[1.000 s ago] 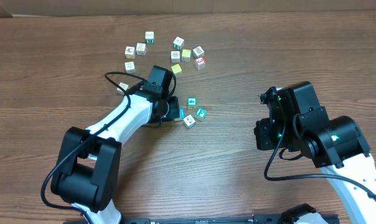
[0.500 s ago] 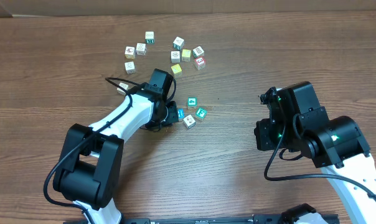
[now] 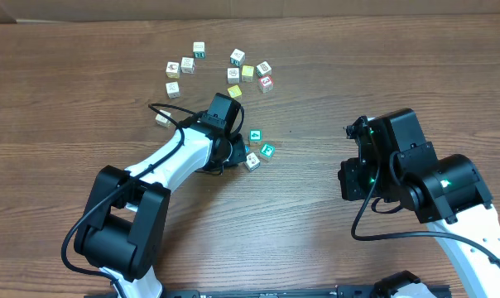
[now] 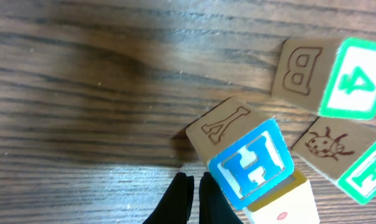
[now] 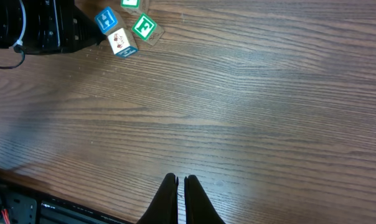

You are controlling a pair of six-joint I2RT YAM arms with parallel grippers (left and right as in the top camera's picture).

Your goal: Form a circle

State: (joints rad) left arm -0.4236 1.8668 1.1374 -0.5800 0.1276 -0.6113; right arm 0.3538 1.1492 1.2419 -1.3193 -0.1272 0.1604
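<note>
The circle is a tight cluster of small picture cubes mid-table: a green "4" cube [image 3: 255,135] [image 4: 353,78], a green "E" cube [image 3: 267,150] [image 4: 370,175], a whitish cube [image 3: 251,161] [image 4: 281,208] and a blue "H" cube [image 4: 250,163] tipped against the whitish one. My left gripper [image 4: 194,186] is shut and holds nothing. Its tips rest against the left side of the blue cube. My right gripper [image 5: 180,185] is shut and empty over bare wood, far right of the cluster. In its view the cubes [image 5: 121,42] sit at the top left.
Several loose white, yellow and red cubes [image 3: 233,74] are scattered behind the cluster, with one more [image 3: 163,117] left of my left arm. The right arm's body [image 3: 407,170] stands at the right. A pale wall edge runs along the table's far side.
My left gripper has slid right, closing on the cluster until its wrist covers the blue cube from overhead. The right arm has not moved.
</note>
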